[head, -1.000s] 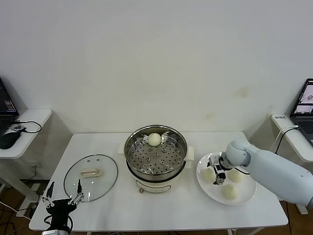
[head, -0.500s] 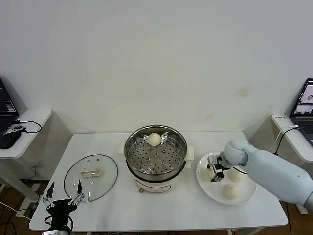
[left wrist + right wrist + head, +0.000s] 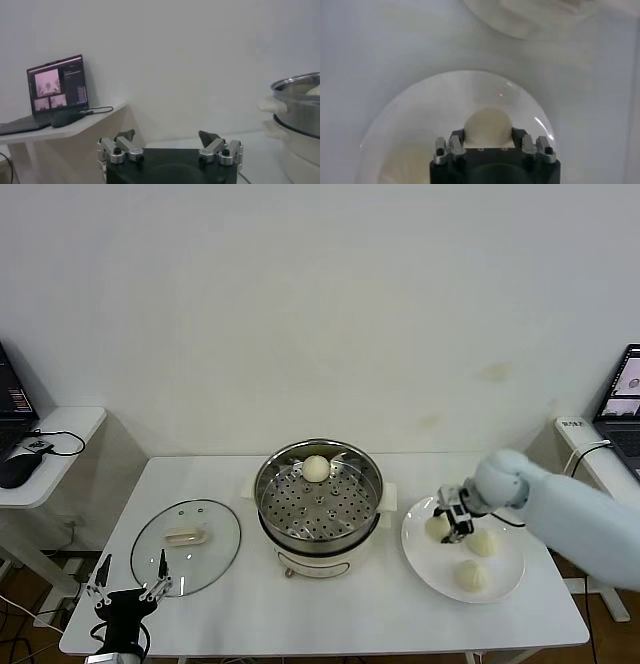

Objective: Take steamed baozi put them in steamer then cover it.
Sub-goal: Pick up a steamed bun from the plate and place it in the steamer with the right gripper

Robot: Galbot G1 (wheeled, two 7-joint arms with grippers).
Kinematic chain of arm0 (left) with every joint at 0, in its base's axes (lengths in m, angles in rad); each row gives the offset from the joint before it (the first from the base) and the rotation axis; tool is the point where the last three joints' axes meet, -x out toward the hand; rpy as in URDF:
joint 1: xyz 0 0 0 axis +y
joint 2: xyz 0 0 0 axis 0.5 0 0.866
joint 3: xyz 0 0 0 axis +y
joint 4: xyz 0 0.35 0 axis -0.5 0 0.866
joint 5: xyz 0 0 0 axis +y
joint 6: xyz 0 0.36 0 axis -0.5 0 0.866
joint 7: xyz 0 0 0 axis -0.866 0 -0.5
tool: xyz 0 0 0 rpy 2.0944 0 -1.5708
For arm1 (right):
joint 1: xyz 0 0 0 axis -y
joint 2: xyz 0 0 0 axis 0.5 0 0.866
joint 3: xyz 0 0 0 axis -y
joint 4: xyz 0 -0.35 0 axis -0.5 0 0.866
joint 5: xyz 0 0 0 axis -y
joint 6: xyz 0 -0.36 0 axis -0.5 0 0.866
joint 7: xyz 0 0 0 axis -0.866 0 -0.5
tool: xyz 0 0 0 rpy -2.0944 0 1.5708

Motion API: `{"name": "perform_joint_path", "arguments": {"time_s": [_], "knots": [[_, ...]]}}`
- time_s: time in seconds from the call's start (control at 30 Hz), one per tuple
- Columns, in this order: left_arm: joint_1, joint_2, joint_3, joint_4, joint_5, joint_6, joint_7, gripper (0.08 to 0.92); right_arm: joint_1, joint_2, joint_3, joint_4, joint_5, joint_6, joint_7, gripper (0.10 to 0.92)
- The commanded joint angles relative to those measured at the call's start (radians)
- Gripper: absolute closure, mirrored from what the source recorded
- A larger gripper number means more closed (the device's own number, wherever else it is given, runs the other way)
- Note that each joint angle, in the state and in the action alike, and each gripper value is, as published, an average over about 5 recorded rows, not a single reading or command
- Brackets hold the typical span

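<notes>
The steel steamer (image 3: pixel 318 494) stands mid-table on its white base with one baozi (image 3: pixel 316 469) at the back of its perforated floor. My right gripper (image 3: pixel 450 521) is over the left part of the white plate (image 3: pixel 430 562), shut on a cream baozi (image 3: pixel 437 528). In the right wrist view that bun (image 3: pixel 487 125) fills the gap between the fingers (image 3: pixel 456 136). I cannot tell whether it is clear of the plate. Two more baozi (image 3: pixel 483 543) (image 3: pixel 471 576) lie on the plate. The glass cover (image 3: pixel 186 546) lies flat at the table's left. My left gripper (image 3: pixel 128 584) waits open at the front left corner.
A side table with a laptop and mouse (image 3: pixel 18 467) stands to the left. Another laptop (image 3: pixel 622 399) sits on a shelf to the right. The left wrist view shows the steamer's rim (image 3: pixel 300 87) and the left laptop (image 3: pixel 55 85).
My right gripper has shut on the baozi at the plate's left and shifted slightly back and right with it. The right arm has risen. The left arm has not moved.
</notes>
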Motion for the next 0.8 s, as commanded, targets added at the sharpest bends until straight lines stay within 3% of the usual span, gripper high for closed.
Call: {"name": "perform_joint_path", "arguments": {"time_s": [0.03, 0.23, 0.43, 0.8], "knots": [[-0.004, 0.003, 0.017, -0.004, 0.001, 0.003, 0.001, 0.177, 0.399, -0.078, -0.184, 0.134, 0.209, -0.045, -0.005, 0.423], [-0.002, 0.008, 0.012, -0.022, -0.005, 0.005, 0.001, 0.177, 0.578, 0.073, -0.297, 0.141, 0.354, -0.126, 0.057, 0.423], [0.0, 0.009, -0.012, -0.017, -0.014, 0.003, 0.0, 0.177, 0.555, 0.297, -0.309, 0.087, 0.477, -0.208, 0.143, 0.416], [0.001, 0.01, -0.048, -0.025, -0.02, 0.001, 0.001, 0.177, 0.414, 0.627, -0.343, -0.111, 0.502, -0.271, 0.208, 0.414]]}}
